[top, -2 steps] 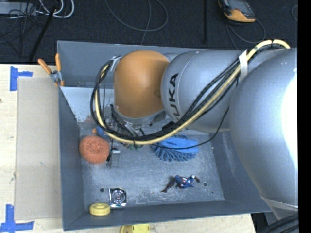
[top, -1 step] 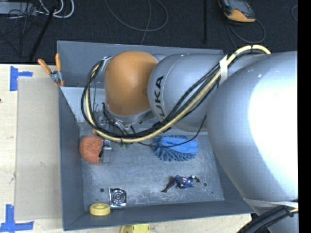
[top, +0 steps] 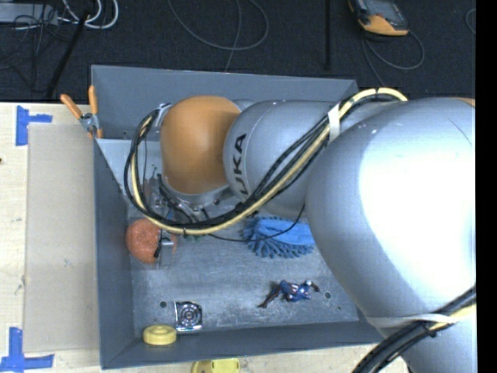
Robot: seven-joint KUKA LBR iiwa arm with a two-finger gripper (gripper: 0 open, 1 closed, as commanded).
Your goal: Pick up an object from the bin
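Note:
A rough orange-red ball (top: 141, 241) lies at the left side of the bin floor. My gripper (top: 165, 246) comes down from under the orange wrist cover and sits right against the ball's right side. The ball's right edge is hidden behind it. A blue bristly brush-like thing (top: 279, 238) lies to the right of the gripper, partly under the arm.
A small dark and blue toy figure (top: 289, 291) lies on the floor at the front right. A small silver square piece (top: 188, 315) and a yellow disc (top: 160, 334) sit near the front wall. The arm and its cables cover the bin's back and right.

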